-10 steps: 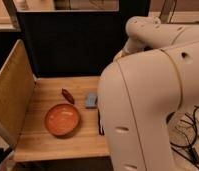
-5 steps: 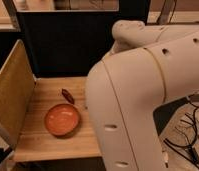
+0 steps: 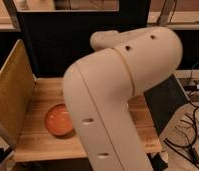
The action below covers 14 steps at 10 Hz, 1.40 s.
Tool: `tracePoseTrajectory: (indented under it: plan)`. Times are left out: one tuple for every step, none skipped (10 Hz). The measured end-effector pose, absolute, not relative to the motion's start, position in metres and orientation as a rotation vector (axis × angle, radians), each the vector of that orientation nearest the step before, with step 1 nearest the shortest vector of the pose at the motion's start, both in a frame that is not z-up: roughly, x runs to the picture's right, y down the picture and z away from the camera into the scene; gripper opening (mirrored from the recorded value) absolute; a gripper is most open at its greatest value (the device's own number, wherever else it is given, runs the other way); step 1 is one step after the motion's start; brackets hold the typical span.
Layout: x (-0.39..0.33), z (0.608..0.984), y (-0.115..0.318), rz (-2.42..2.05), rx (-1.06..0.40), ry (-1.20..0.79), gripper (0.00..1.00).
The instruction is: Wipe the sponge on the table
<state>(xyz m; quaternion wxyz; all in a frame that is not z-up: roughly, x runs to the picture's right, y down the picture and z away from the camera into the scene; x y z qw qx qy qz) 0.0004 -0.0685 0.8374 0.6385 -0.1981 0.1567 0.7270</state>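
Observation:
My large white arm (image 3: 113,100) fills the middle of the camera view and covers most of the light wooden table (image 3: 40,146). The sponge is hidden behind the arm. The gripper does not show either; it lies somewhere beyond the arm's bulk, out of sight. Only the table's left part and a strip at the right (image 3: 144,131) are visible.
An orange bowl (image 3: 58,120) sits on the table's left part, its right side cut off by the arm. A tan side panel (image 3: 10,100) stands along the left edge. A dark wall is behind, and cables (image 3: 188,135) lie on the floor at right.
The arm has swung further left across the view, now covering the sponge, the dark red-brown object and part of the orange bowl.

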Motion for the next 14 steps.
tracePoseTrajectory:
  plan:
    - [0.0, 0.838, -0.069, 1.657, -0.449, 0.359, 0.8]
    - [0.006, 0.838, -0.068, 1.658, -0.443, 0.364, 0.8]
    - [0.004, 0.838, -0.069, 1.658, -0.444, 0.362, 0.8]
    - [0.002, 0.838, -0.069, 1.657, -0.447, 0.36, 0.8]
    - [0.003, 0.838, -0.068, 1.658, -0.445, 0.362, 0.8]
    - [0.006, 0.838, -0.068, 1.66, -0.444, 0.363, 0.8]
    - [0.005, 0.838, -0.067, 1.656, -0.445, 0.364, 0.8]
    - [0.013, 0.838, -0.059, 1.662, -0.449, 0.379, 0.8]
    - [0.02, 0.839, -0.048, 1.668, -0.46, 0.394, 0.8]
    - [0.023, 0.841, -0.032, 1.684, -0.492, 0.414, 0.8]
    - [0.016, 0.846, -0.009, 1.694, -0.546, 0.437, 0.8]
    - [0.008, 0.85, 0.009, 1.691, -0.59, 0.457, 0.8]
    - [0.004, 0.853, 0.021, 1.683, -0.619, 0.472, 0.8]
    - [-0.003, 0.857, 0.035, 1.666, -0.653, 0.492, 0.8]
